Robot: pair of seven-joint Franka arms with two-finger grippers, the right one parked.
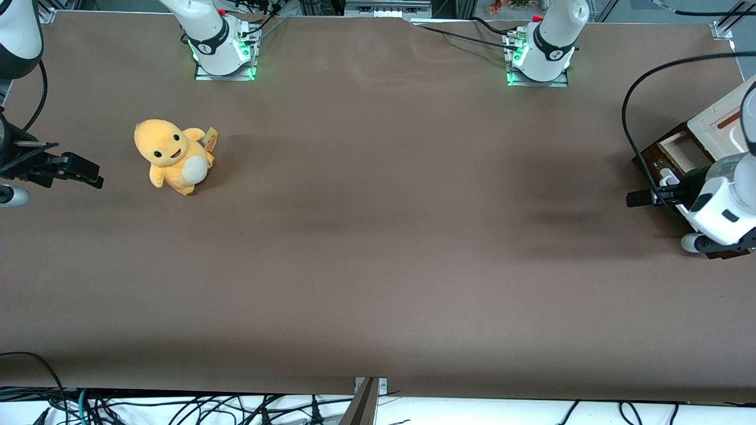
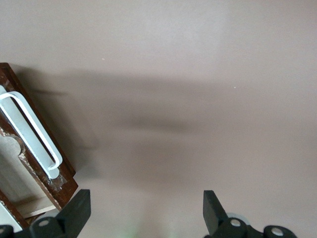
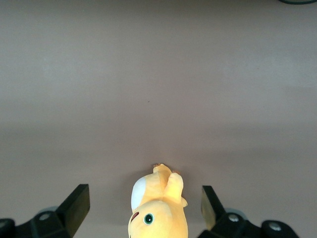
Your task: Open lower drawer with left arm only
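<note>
The lower drawer (image 1: 648,158) stands at the working arm's end of the table. Its dark brown front (image 2: 63,174) carries a long white bar handle (image 2: 29,130). It is pulled out, so its pale rim and beige lining (image 1: 680,150) show. The white left arm (image 1: 723,200) hangs over the drawer front. Its black gripper (image 1: 636,199) points out over the bare table, just in front of the drawer front. In the left wrist view the gripper (image 2: 146,198) is open wide with nothing between its fingers. One finger (image 2: 79,208) sits close beside the drawer front's corner, not on the handle.
The cabinet's pale beige top panel (image 1: 717,124) lies above the drawer. A yellow plush toy (image 1: 173,154) stands toward the parked arm's end of the table and also shows in the right wrist view (image 3: 158,208). Two arm bases (image 1: 540,50) stand at the table's back edge.
</note>
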